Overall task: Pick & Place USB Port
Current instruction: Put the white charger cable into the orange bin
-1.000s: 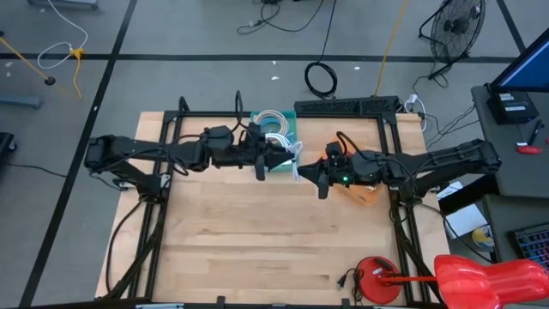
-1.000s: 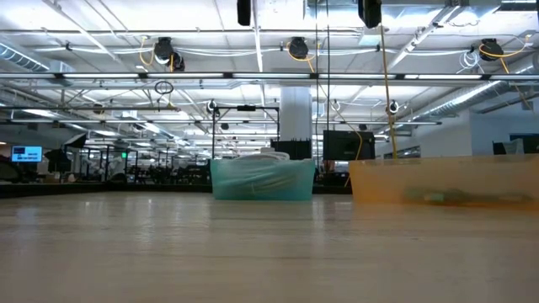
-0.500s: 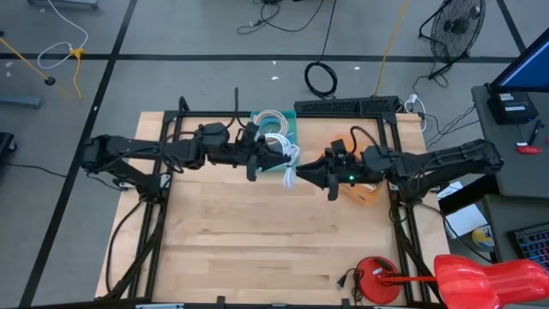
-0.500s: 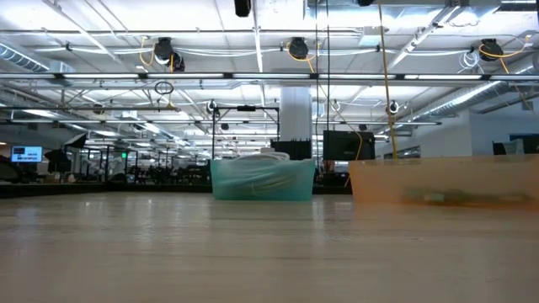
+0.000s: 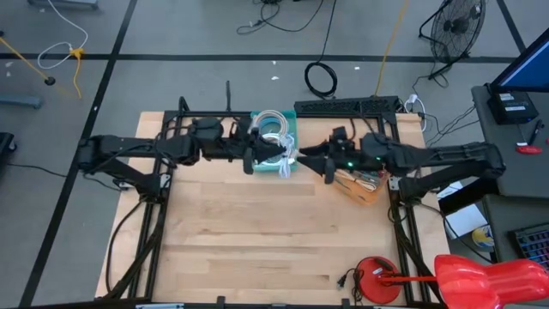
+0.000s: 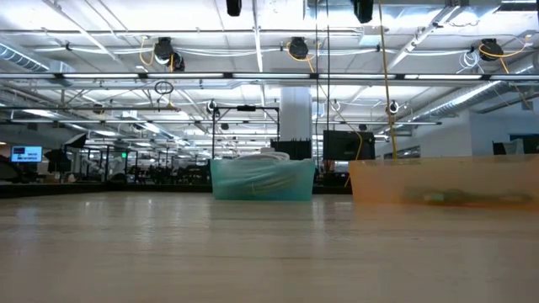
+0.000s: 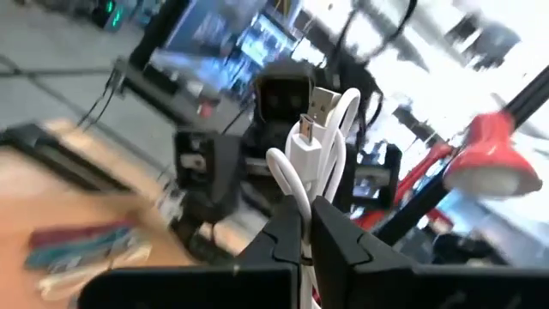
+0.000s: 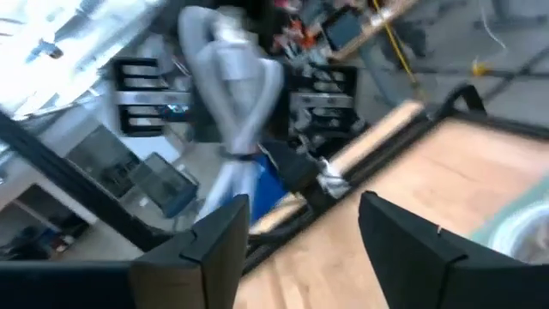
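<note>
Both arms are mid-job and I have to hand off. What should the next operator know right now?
Left gripper: shut on the white USB cable, held in the air over the teal bin of white cables.
Right gripper: open, holding nothing, close beside the left one near the orange bin.
Done: one cable picked up.
Left: carry it to the orange bin, probably by passing it to the right gripper, and release.

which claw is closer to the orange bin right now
Right. The right claw sits just beside the orange bin, toward the table's middle, with its arm passing over the bin. The left claw, holding a white usb cable, is farther off, over the teal bin.
</note>
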You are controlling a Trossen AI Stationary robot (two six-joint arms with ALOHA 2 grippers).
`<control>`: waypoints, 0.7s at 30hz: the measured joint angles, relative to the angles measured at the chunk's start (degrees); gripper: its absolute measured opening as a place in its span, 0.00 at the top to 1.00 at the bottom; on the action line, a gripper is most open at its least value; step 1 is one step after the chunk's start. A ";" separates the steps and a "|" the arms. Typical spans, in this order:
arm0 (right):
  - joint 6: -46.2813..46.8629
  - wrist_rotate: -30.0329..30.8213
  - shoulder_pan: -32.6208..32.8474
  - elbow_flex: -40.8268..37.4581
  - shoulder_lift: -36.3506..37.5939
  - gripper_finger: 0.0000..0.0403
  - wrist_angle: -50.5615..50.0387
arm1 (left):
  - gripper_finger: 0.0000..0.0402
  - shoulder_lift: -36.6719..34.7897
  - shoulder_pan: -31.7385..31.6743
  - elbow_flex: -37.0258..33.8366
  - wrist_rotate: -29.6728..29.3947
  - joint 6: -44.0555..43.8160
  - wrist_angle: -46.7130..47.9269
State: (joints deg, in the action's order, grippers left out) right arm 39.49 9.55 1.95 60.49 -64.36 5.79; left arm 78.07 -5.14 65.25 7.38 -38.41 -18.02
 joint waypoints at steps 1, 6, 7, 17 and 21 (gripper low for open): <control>0.92 -1.75 -1.07 -0.02 -0.54 0.46 -0.44 | 0.98 0.15 -0.04 -0.07 0.13 0.60 0.65; 3.74 -7.64 -4.13 -0.07 -3.43 0.40 3.52 | 0.98 0.16 -0.92 -0.15 0.16 1.24 2.19; 3.78 -8.12 -4.20 -0.03 -3.83 0.38 5.32 | 0.98 0.15 -1.05 -0.13 -0.03 1.23 2.56; 3.34 -7.62 -4.23 -0.02 -3.97 0.37 6.88 | 0.98 0.19 -1.11 -0.13 -0.37 0.40 1.36; 3.35 -6.37 -4.23 -0.02 -5.12 0.40 8.14 | 0.98 0.19 -1.12 -0.13 -0.37 0.41 1.17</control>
State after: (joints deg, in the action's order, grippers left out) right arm 42.84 3.18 -2.28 60.47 -69.48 13.93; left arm 78.26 -6.26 65.12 7.01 -38.00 -16.84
